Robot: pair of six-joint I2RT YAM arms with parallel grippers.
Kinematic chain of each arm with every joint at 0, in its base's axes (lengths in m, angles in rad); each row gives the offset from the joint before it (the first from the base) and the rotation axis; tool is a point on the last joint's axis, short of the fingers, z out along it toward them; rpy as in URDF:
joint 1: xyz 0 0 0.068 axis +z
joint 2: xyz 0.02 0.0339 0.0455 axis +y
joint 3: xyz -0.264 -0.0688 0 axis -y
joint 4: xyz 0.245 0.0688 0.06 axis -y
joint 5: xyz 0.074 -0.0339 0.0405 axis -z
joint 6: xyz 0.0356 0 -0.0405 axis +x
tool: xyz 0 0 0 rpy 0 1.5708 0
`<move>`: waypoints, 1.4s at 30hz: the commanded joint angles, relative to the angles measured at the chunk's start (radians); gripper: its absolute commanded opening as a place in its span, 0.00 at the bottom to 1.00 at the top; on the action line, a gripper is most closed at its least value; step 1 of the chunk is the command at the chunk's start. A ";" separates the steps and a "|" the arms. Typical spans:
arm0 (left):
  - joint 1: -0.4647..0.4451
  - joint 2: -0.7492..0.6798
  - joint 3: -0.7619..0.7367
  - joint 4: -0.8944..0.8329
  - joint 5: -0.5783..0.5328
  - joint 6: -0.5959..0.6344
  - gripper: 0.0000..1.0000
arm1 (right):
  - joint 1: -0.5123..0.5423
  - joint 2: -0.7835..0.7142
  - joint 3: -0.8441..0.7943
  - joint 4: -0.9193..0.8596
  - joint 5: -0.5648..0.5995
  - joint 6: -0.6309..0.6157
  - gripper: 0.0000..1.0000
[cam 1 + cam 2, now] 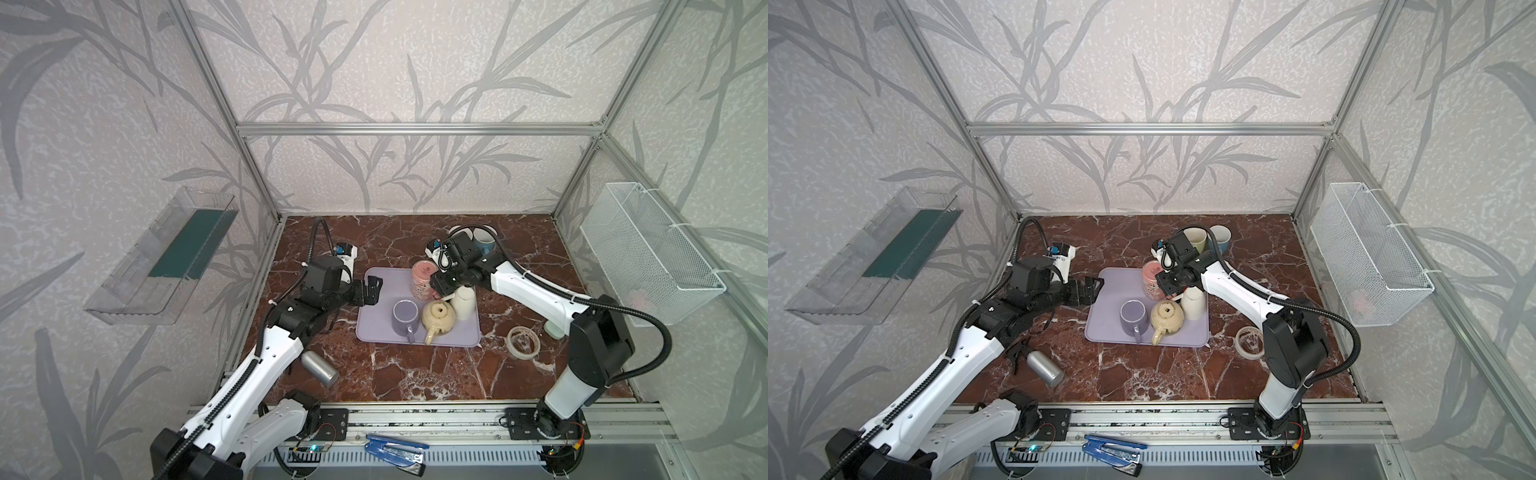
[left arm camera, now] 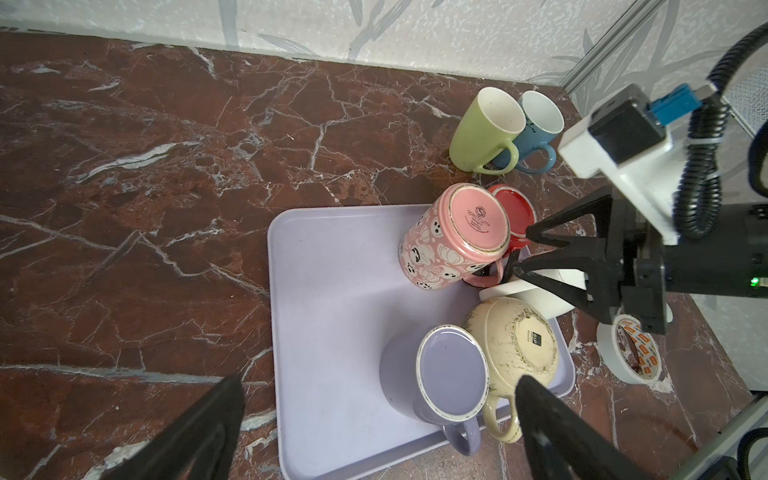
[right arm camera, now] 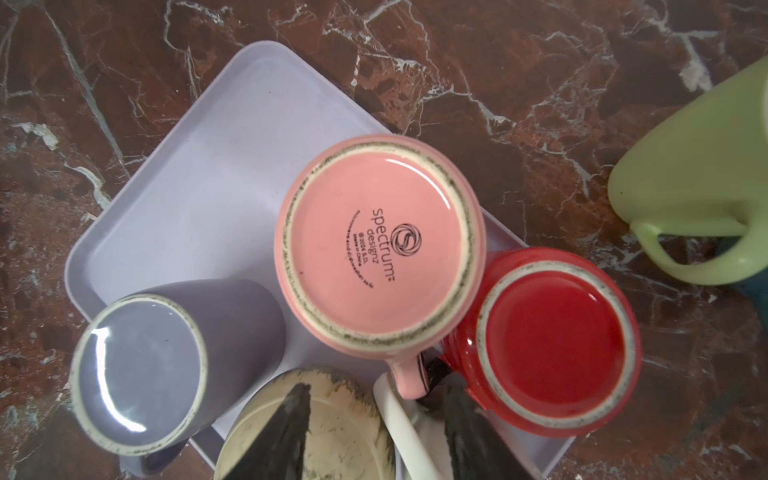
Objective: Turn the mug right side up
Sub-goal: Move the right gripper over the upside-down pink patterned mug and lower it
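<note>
Several mugs stand upside down on the lilac tray (image 1: 374, 328): a pink patterned mug (image 1: 424, 276) (image 3: 378, 245), a red one (image 3: 552, 340), a purple one (image 1: 405, 316), a cream one (image 1: 438, 316) and a white one (image 1: 464, 303). My right gripper (image 1: 437, 290) (image 3: 376, 392) hovers low over the white and cream mugs. Its jaws are apart, and the pink mug's handle (image 3: 409, 378) lies between the fingertips without touching either. My left gripper (image 1: 372, 291) (image 2: 380, 382) is wide open and holds nothing, at the tray's left edge.
A green mug (image 1: 1196, 239) and a blue mug (image 1: 1221, 237) stand upright behind the tray. A tape roll (image 1: 524, 341) lies right of the tray and a metal can (image 1: 319, 368) at the front left. A wire basket (image 1: 648, 253) hangs on the right wall.
</note>
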 commanded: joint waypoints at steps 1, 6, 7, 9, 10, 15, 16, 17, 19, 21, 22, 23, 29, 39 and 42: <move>-0.004 -0.019 -0.009 -0.018 -0.011 0.016 0.99 | 0.010 0.049 0.021 0.010 -0.003 0.011 0.55; -0.002 -0.020 -0.008 -0.019 -0.013 0.017 0.99 | 0.012 0.096 0.056 -0.006 -0.020 0.015 0.56; -0.003 -0.019 -0.009 -0.018 -0.012 0.017 0.99 | 0.015 0.101 0.060 -0.007 -0.025 0.014 0.56; -0.003 -0.018 -0.010 -0.018 -0.010 0.018 0.99 | 0.025 0.106 0.067 -0.006 -0.027 0.014 0.56; -0.003 -0.019 -0.009 -0.019 -0.012 0.018 0.99 | 0.033 0.108 0.072 -0.006 -0.027 0.014 0.56; -0.003 -0.022 -0.009 -0.020 -0.014 0.017 0.99 | 0.066 0.120 0.092 0.004 -0.025 0.030 0.56; -0.002 -0.023 -0.009 -0.020 -0.015 0.018 0.99 | 0.071 0.123 0.095 0.008 -0.029 0.035 0.56; -0.003 -0.025 -0.009 -0.020 -0.015 0.017 0.99 | 0.075 0.126 0.095 0.012 -0.035 0.043 0.56; -0.004 -0.027 -0.009 -0.020 -0.015 0.018 0.99 | 0.080 0.132 0.102 0.020 -0.048 0.056 0.56; -0.004 -0.028 -0.009 -0.020 -0.015 0.020 0.99 | 0.083 0.137 0.109 0.030 -0.068 0.072 0.56; -0.004 -0.028 -0.009 -0.020 -0.015 0.019 0.99 | 0.086 0.139 0.112 0.035 -0.073 0.079 0.56; -0.003 -0.029 -0.010 -0.020 -0.015 0.020 0.99 | 0.086 0.142 0.116 0.041 -0.079 0.086 0.56; -0.004 -0.025 -0.010 -0.020 -0.015 0.020 0.99 | 0.098 0.176 0.151 0.065 -0.122 0.123 0.56; -0.004 -0.008 -0.008 -0.026 -0.016 0.028 0.99 | 0.101 0.213 0.193 0.092 -0.143 0.159 0.56; -0.004 0.014 0.002 -0.041 -0.016 0.034 0.99 | 0.099 0.182 0.158 0.137 -0.185 0.162 0.56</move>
